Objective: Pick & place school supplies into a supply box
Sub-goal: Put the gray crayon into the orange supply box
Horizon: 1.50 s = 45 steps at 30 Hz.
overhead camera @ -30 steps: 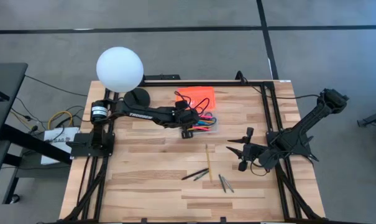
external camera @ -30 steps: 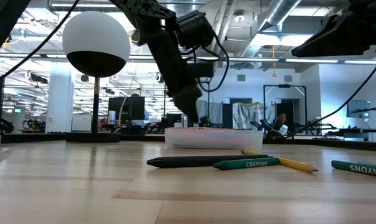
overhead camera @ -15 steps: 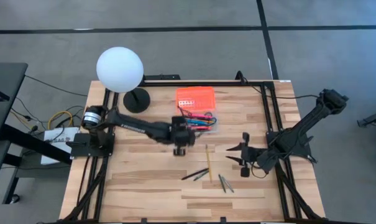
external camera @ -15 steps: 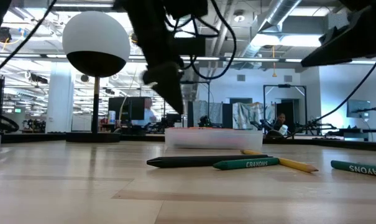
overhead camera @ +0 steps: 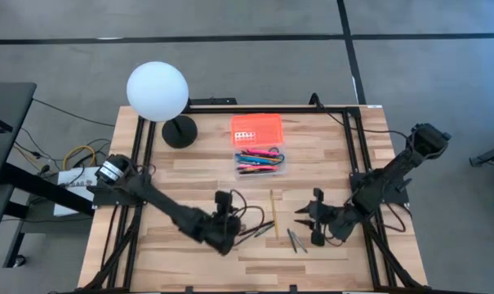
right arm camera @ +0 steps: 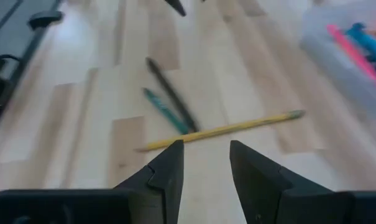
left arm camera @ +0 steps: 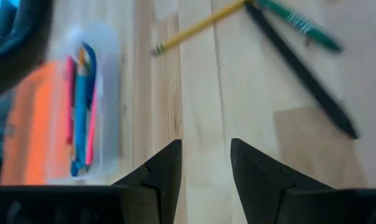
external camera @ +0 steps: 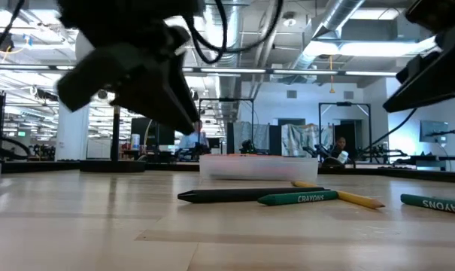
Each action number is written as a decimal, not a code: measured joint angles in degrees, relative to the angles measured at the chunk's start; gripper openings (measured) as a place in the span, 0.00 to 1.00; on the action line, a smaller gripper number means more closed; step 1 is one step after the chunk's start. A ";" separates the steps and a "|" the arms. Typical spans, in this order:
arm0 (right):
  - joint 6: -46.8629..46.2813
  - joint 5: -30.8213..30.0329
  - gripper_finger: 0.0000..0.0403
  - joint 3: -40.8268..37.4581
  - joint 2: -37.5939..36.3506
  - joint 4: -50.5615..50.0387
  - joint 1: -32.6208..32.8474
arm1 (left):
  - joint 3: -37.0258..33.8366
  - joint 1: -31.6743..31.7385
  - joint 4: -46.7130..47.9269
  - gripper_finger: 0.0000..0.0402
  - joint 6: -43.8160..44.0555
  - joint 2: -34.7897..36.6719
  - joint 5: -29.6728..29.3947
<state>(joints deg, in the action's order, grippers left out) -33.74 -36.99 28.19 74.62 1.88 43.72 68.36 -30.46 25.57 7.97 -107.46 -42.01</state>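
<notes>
The supply box (overhead camera: 259, 152) near the worktop's far edge now holds several pens, and the left hand (overhead camera: 223, 231), empty with fingers spread, has swung back toward the black pen (overhead camera: 255, 229) near the front edge, right hand (overhead camera: 308, 222) spread nearby.

The table (overhead camera: 181, 184) is made of light wood planks with a black frame around it. A white ball lamp (overhead camera: 157, 91) stands on a round black base (overhead camera: 180, 131) near the far left corner. The supply box (overhead camera: 260, 159) sits in the middle of the far side, its orange lid (overhead camera: 256, 127) lying open flat on the wood behind it (bright pens fill the clear part). Closer to the near edge lie a yellow pencil (overhead camera: 273, 213), a black pen (overhead camera: 255, 228) and a green crayon (overhead camera: 266, 230) side by side, and two more thin sticks (overhead camera: 295, 240) just to their right
</notes>
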 joint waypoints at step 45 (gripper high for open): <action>-40.10 14.56 0.30 28.83 27.90 -36.50 2.39 | -12.35 -8.53 -6.06 0.33 18.38 -0.04 -17.51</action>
<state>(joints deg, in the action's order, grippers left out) -73.84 -22.43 57.02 102.52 -34.62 46.11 56.01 -38.99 19.51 26.35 -107.50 -59.51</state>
